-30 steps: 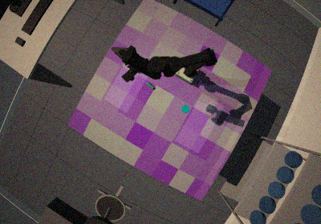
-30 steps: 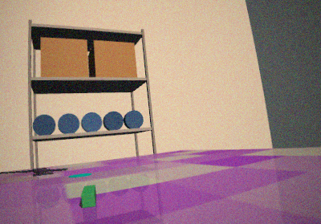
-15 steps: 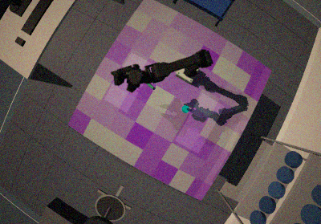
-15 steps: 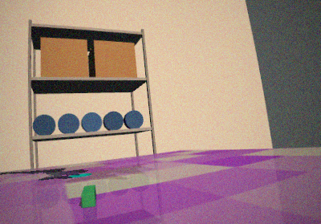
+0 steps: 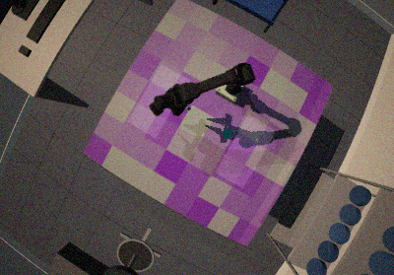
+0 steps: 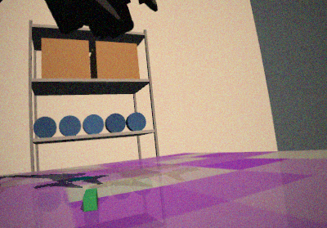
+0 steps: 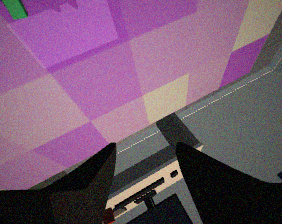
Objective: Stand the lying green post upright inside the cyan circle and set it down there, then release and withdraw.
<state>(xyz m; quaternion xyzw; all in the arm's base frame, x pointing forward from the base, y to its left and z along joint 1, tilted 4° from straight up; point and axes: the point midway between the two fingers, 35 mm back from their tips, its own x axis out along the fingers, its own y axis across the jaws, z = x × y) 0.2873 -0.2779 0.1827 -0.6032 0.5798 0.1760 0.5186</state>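
Observation:
The green post point(image 6: 91, 200) point(image 7: 15, 9) lies on the purple and cream patchwork surface; in the wrist view only part of it shows, at the top left edge. I cannot make it out in the top view, where the arm may hide it. The cyan circle point(image 5: 228, 133) point(image 6: 82, 179) looks dark teal, in the arm's shadow, and is flat on the surface. It is not in the wrist view. My gripper point(image 7: 146, 147) is part-way open, with nothing between its fingers. It is raised well above the surface, away from the post, and the wrist camera looks out past the surface's edge.
The black arm point(image 5: 212, 83) stretches from its base over the patchwork surface point(image 5: 148, 176). A shelf rack point(image 6: 91, 81) with orange-brown boxes and blue round things stands beyond it. A blue cart point(image 5: 251, 0) and a pale bench point(image 5: 84, 9) stand outside the surface's edges.

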